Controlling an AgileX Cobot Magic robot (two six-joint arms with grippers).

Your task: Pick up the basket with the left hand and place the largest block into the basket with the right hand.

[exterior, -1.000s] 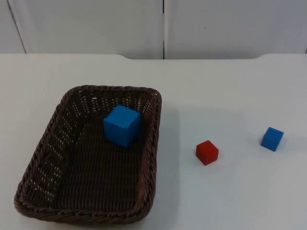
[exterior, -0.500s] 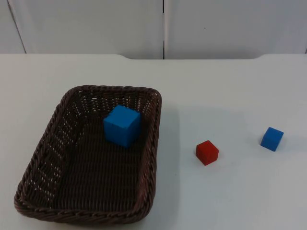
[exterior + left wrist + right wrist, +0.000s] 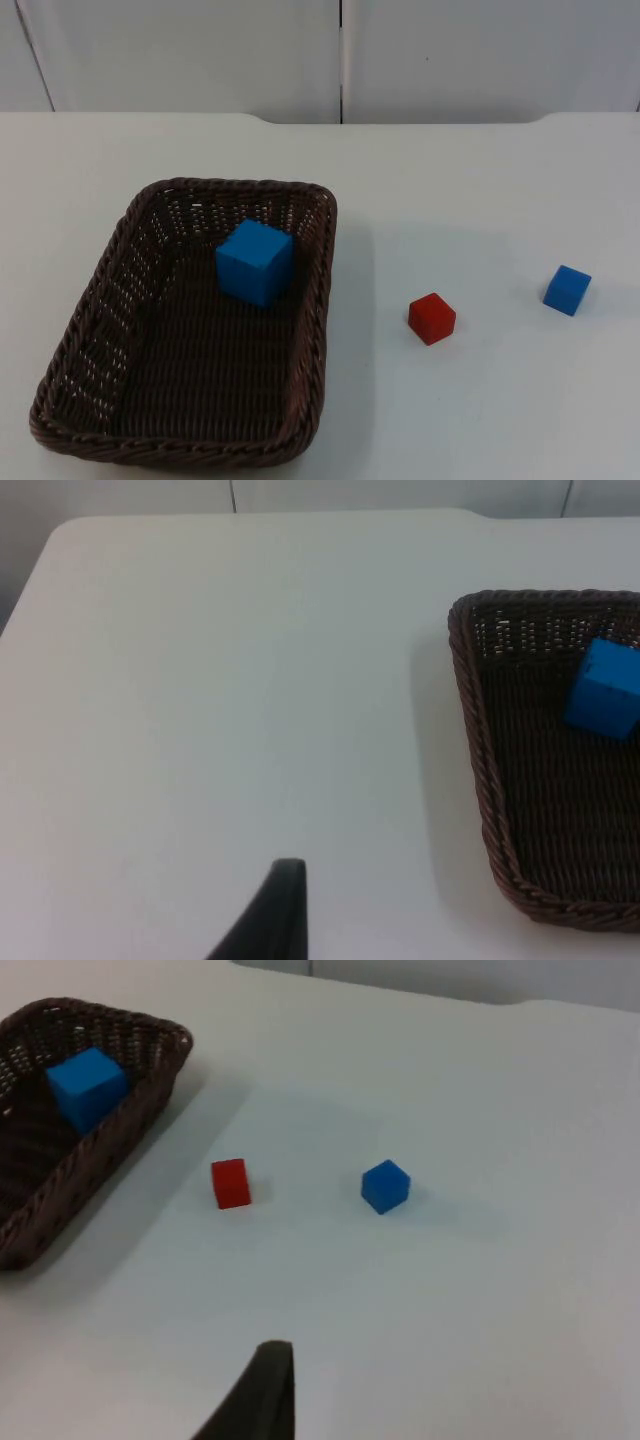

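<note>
Big blue block (image 3: 254,262) already inside the basket (image 3: 320,300), near its far wall. Basket flat on the table (image 3: 450,180), not lifted. Red block (image 3: 432,319) and small blue block (image 3: 567,290) out on the table, rightly, being smaller. Left gripper (image 3: 280,910) off beside the basket, right gripper (image 3: 265,1380) back from the blocks, both waiting. Cannot tell either grip's state.

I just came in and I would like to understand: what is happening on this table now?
Nothing is being handled. The large blue block already lies inside the wicker basket, which rests on the white table. A red block and a small blue block sit outside, to its right. Both arms wait, drawn back from the objects.
</note>
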